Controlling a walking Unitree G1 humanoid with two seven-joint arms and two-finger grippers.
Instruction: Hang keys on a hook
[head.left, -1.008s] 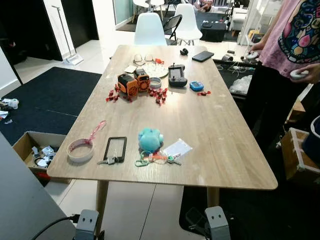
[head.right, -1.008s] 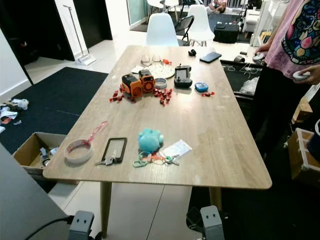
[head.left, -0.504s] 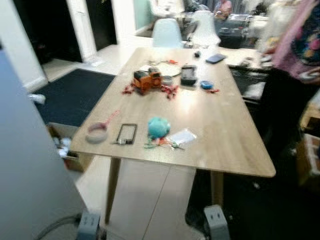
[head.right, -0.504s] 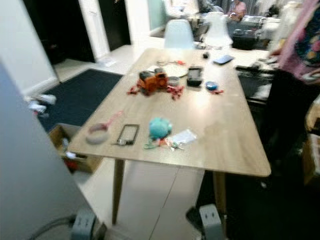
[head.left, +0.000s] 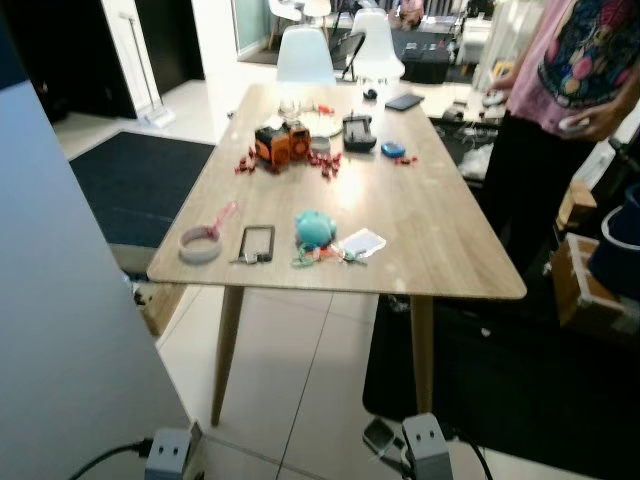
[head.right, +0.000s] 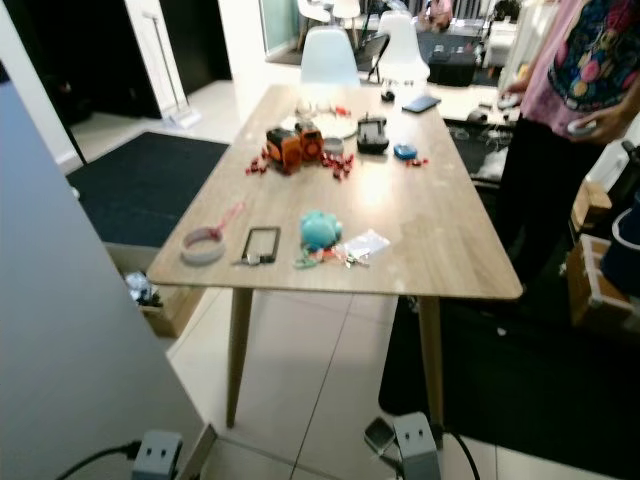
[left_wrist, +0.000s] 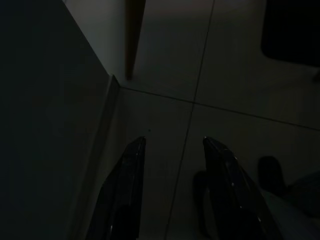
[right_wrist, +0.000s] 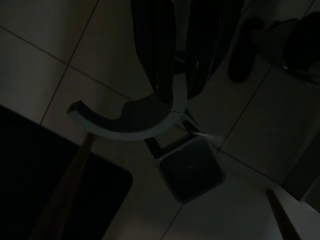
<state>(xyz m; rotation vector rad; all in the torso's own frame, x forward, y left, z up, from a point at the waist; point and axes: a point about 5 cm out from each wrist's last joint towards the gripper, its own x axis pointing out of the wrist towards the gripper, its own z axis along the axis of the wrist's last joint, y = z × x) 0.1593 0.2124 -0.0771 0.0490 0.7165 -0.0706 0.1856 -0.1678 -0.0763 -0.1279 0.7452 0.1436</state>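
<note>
We log a wooden table (head.left: 420, 230) ahead, a person (head.left: 560, 90) at its two o'clock edge. Keys (head.left: 322, 257) lie near its six o'clock edge, touching a teal plush (head.left: 315, 226). Left gripper (left_wrist: 172, 165): fingers apart, empty, over floor tiles. Right gripper (right_wrist: 175, 70): clamped on a grey curved hook (right_wrist: 125, 117).

Grey boxy wrist blocks with paired screws, a black cable, and seemingly glossy black left pincer (left_wrist: 172, 150) fingers.

Keys (head.left: 325, 256) on table (head.left: 440, 240), near edge
</note>
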